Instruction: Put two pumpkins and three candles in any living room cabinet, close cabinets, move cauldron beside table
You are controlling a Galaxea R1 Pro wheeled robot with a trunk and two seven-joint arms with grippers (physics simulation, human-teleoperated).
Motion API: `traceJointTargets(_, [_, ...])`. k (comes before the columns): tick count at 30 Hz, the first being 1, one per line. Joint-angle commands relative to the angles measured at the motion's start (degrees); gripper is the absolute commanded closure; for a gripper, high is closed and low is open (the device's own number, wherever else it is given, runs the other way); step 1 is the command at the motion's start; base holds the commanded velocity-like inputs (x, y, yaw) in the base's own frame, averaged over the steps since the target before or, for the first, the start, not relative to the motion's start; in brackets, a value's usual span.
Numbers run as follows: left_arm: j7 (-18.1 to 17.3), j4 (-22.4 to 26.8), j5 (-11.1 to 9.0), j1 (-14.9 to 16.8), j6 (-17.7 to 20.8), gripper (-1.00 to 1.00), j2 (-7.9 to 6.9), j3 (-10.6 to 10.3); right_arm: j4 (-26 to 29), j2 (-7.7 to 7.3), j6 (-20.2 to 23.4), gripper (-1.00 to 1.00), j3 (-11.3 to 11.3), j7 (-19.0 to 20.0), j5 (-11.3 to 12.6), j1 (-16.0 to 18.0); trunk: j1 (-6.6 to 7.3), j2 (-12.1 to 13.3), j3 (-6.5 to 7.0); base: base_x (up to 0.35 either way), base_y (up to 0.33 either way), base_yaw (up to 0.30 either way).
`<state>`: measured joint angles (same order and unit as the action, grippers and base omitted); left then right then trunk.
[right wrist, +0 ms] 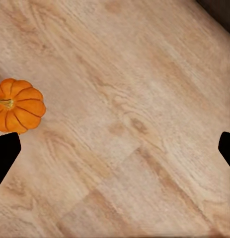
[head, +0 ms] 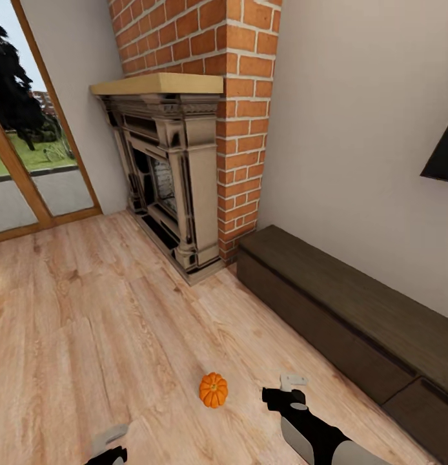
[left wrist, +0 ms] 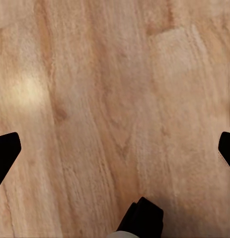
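One pumpkin (head: 213,389), one cabinet (head: 353,316)

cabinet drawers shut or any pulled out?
Shut, as far as visible: the cabinet fronts sit flush, no pale interior showing. Its far right end is out of frame, so cannot tell there.

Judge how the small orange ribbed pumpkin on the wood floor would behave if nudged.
The small orange ribbed pumpkin looks round, so it would probably roll on the smooth wood floor. Its ribs may make that roll wobbly. It seems rigid.
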<state>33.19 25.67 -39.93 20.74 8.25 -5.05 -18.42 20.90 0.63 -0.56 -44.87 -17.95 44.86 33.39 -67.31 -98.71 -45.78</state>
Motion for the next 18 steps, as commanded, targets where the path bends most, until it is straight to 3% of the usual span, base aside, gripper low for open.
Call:
traceJointTargets(1, [0.5, 0.2, -0.2, 0.0, 0.4, -1.00, -0.10, -0.5, 0.0, -0.02, -0.1, -1.00, -0.5, -0.4, 0.5, 0.1, 0.00, 0.0, -0.03, 0.001, 0.000, -0.279])
traceJointTargets(18, [0.5, 0.2, -0.3, 0.0, 0.0, -1.00, -0.08, -0.7, 0.1, -0.02, -0.1, -1.00, -0.5, -0.4, 0.4, 0.0, 0.00, 0.0, 0.37, 0.000, 0.000, -0.279])
